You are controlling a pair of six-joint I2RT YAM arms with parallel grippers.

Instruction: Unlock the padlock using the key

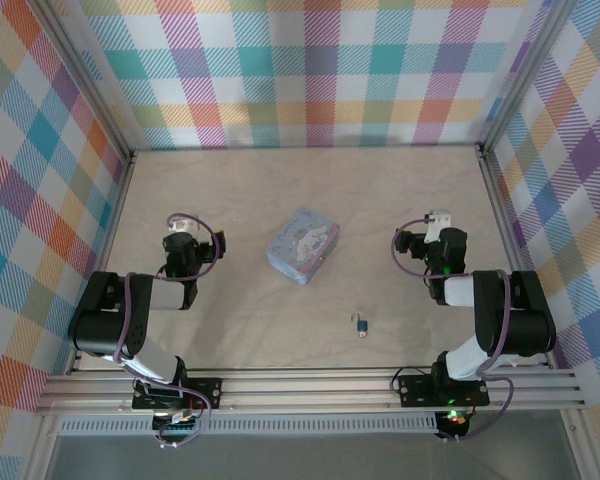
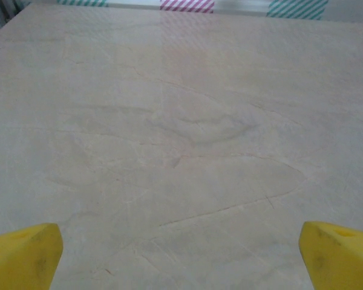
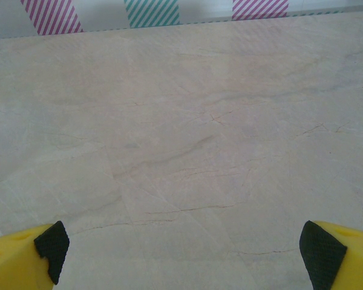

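The tiny dark blue padlock (image 1: pixel 359 321) lies on the table near the front, right of centre. A small yellowish-gold key (image 1: pixel 362 334) sits right against its near side; too small to tell whether it is in the lock. My left gripper (image 1: pixel 183 228) hovers at the left, far from both, and in the left wrist view it (image 2: pixel 181 257) is open over bare table, yellow fingertips (image 2: pixel 24 254) wide apart. My right gripper (image 1: pixel 436 222) is behind and to the right of the padlock, open (image 3: pixel 181 257), with its black pads (image 3: pixel 320 254) spread and nothing between them.
A pale blue cartoon-printed tin box (image 1: pixel 303 245) stands in the middle of the table between the two arms. Plaid walls (image 1: pixel 310 70) close in the back and both sides. The aluminium rail (image 1: pixel 310 385) runs along the front edge.
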